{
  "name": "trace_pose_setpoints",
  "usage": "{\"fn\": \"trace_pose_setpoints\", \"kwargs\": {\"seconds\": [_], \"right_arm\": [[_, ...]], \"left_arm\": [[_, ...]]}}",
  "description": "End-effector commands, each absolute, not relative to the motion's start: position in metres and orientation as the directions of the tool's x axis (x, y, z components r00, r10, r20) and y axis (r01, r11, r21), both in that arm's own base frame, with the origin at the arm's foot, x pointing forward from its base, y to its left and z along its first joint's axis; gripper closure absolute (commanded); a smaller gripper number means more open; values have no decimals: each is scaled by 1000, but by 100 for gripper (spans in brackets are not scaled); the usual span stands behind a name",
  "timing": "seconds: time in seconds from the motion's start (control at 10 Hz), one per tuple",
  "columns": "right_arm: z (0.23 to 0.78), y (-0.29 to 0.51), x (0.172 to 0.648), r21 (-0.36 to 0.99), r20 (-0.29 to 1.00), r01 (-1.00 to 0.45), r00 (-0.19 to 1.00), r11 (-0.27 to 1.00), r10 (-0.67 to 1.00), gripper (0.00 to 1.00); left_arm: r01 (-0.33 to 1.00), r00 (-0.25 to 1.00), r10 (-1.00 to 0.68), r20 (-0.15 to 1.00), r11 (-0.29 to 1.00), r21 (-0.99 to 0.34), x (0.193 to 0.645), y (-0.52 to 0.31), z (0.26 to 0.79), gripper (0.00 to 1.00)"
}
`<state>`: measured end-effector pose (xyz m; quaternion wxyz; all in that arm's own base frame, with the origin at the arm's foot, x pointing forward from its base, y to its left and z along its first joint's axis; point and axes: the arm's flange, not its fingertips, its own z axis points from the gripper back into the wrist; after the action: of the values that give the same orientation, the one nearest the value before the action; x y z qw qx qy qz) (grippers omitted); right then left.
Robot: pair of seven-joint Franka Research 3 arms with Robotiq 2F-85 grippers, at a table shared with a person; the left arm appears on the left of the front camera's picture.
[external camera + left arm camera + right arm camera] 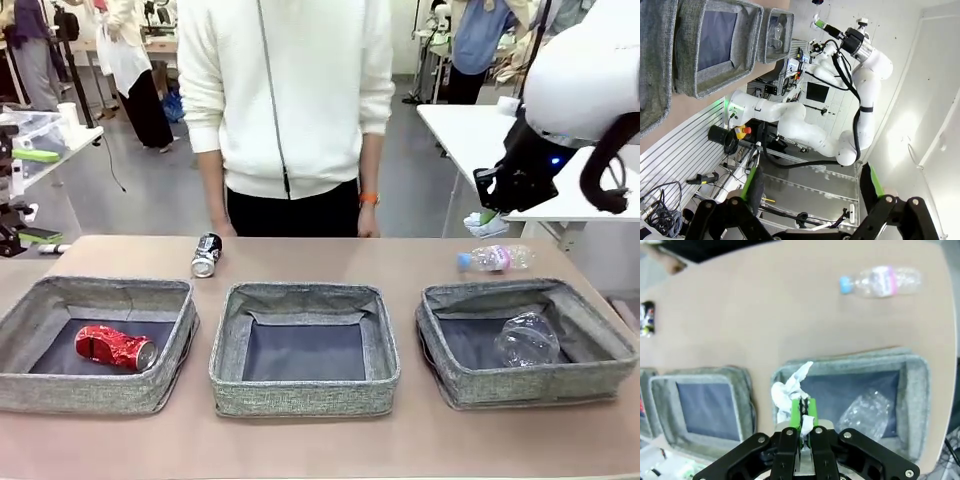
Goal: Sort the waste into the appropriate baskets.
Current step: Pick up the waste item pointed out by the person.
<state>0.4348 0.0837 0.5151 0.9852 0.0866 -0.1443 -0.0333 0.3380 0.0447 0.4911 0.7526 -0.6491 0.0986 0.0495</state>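
Note:
My right gripper (489, 214) hangs high above the table's right side, shut on a crumpled white paper wad (486, 224). In the right wrist view the paper wad (786, 390) sticks out from the right gripper (804, 411), over the right basket's (914, 371) edge nearest the middle basket (700, 376). The right basket (600, 345) holds a clear plastic cup (527, 340). A crushed red can (115, 347) lies in the left basket (30, 305). The middle basket (300, 298) holds nothing. A black-and-silver can (206, 254) and a clear bottle with a pink label (495, 259) lie on the table behind the baskets. My left gripper (812, 185) is open, off the table.
A person in a white top (290, 100) stands at the far edge, hands hanging near the table. A white table (470, 130) stands at the back right. Bare tabletop (330, 255) lies between the can and the bottle.

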Motion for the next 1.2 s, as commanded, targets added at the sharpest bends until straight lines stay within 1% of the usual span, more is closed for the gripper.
{"fn": "trace_pose_setpoints", "kwargs": {"seconds": [0.0, 0.1, 0.2, 0.3, 0.4, 0.5, 0.6, 0.7, 0.9, 1.1], "right_arm": [[522, 88, 442, 207, 280, 15, 957, 978, -74, 100], [515, 84, 435, 180, 279, 41, 956, 983, -91, 95], [523, 106, 444, 104, 181, 81, 979, 991, -99, 95], [551, 142, 445, -53, 149, 83, 986, 995, -75, 95], [592, 183, 440, -110, 168, 73, 984, 991, -54, 95], [616, 207, 434, -109, 159, 90, 985, 990, -72, 95], [653, 250, 417, -158, 111, 150, 985, 976, -134, 95], [679, 284, 401, -149, 108, 140, 986, 979, -124, 95], [705, 345, 380, -213, 42, 149, 989, 966, -143, 95], [725, 389, 360, -192, 6, 82, 997, 978, -82, 95]], "left_arm": [[-210, 974, -53, -218, 136, -968, 336, 44, 495, 0], [-210, 974, -53, -218, 136, -968, 336, 44, 495, 0], [-210, 974, -53, -218, 136, -968, 336, 44, 495, 0], [-210, 974, -53, -218, 136, -968, 336, 44, 495, 0], [-210, 974, -53, -218, 136, -968, 336, 44, 495, 0], [-210, 974, -53, -218, 136, -968, 336, 44, 495, 0], [-210, 974, -53, -218, 136, -968, 336, 44, 495, 0], [-210, 974, -53, -218, 136, -968, 336, 44, 495, 0], [-210, 974, -53, -218, 136, -968, 336, 44, 495, 0], [-210, 974, -53, -218, 136, -968, 336, 44, 495, 0]]}}
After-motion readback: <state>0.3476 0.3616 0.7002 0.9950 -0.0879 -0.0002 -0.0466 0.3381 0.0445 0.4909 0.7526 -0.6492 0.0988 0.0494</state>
